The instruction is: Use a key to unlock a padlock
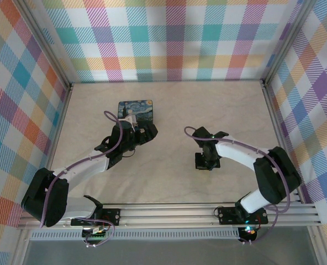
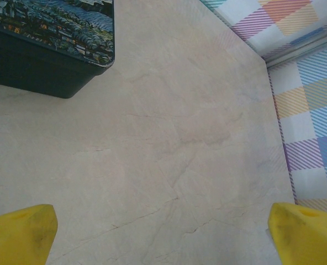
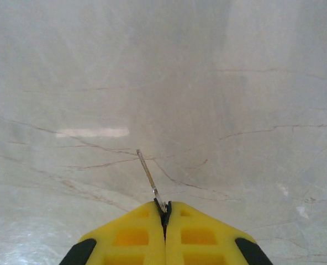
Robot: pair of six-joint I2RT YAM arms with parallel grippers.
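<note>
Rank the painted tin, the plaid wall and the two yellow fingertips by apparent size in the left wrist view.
1. Plaid wall, cut off by the frame.
2. Painted tin, also cropped.
3. Two yellow fingertips, alike and enlarged by nearness.

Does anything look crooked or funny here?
Yes, a little: the key pinched in the right claw sticks out slanted toward the left in the right wrist view, not straight ahead. It is held just by its end. Nothing looks spilled or broken.
</note>
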